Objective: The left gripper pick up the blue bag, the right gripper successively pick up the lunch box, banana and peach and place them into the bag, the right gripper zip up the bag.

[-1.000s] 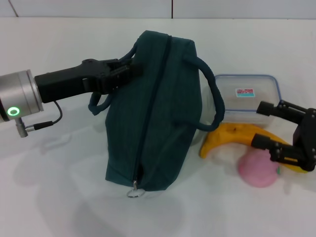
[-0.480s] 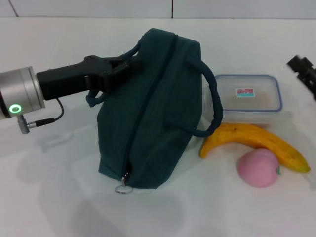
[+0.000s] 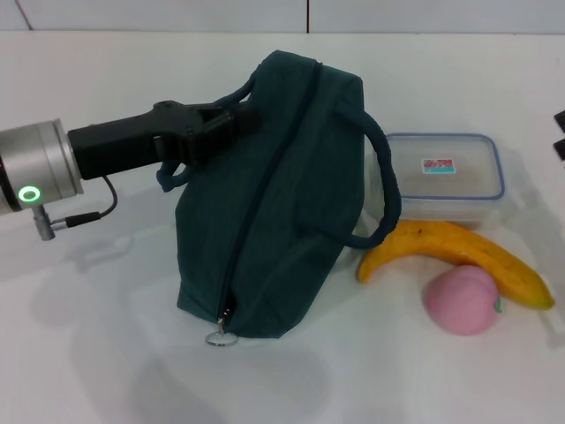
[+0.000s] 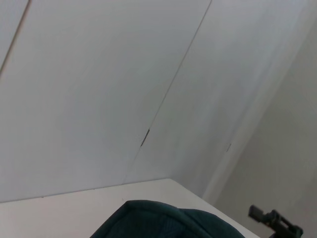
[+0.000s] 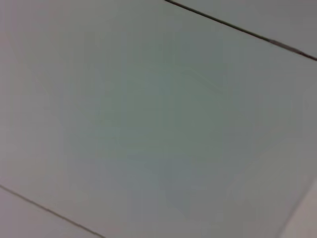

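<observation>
The blue bag (image 3: 274, 203) stands on the white table, leaning a little, its long zipper running down to a metal ring pull (image 3: 221, 336). My left gripper (image 3: 222, 124) reaches in from the left and is shut on the bag's near-side handle. The bag's top (image 4: 158, 220) also shows in the left wrist view. Right of the bag lie the lunch box (image 3: 446, 177), the banana (image 3: 455, 249) and the pink peach (image 3: 461, 300). Only a sliver of my right gripper (image 3: 560, 134) shows at the right edge, away from all of them. The right gripper (image 4: 275, 224) shows far off in the left wrist view too.
The bag's other handle (image 3: 381, 190) loops out toward the lunch box and over the banana's tip. A white wall with a dark seam stands behind the table. The right wrist view shows only pale flat panels.
My right gripper has pulled back from over the banana and peach to the right edge. The bag shifted slightly left and tilted a second ago, and has stayed still since.
</observation>
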Tool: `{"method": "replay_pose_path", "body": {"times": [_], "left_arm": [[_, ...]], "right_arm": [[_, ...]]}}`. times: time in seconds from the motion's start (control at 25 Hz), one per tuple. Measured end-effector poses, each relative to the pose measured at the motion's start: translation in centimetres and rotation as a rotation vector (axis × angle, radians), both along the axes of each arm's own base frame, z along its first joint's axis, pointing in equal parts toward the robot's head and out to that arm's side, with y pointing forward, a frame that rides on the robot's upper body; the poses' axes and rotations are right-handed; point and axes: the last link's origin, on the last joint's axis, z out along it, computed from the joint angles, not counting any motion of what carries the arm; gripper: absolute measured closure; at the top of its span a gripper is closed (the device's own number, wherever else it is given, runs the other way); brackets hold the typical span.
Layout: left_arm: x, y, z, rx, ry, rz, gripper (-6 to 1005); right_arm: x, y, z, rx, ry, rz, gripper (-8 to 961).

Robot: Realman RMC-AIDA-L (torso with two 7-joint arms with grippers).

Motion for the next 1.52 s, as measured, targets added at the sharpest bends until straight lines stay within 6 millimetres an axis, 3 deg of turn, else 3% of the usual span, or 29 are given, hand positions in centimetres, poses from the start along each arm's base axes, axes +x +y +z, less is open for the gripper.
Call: {"method": "replay_pose_path", "body": {"times": [0.72, 1.52], "left_arm": [[1.5, 0.6, -0.7, -0.027, 0.007, -0.05, 950], [2.2, 0.6, -1.1, -0.045, 0.014, -0.076, 950]], "right_arm": [[1.0, 1.0, -2.0, -0.161, 0.135, -0.14, 252], [-1.3, 2.8, -3.1, -0.232, 0.179, -0.094, 315]]}}
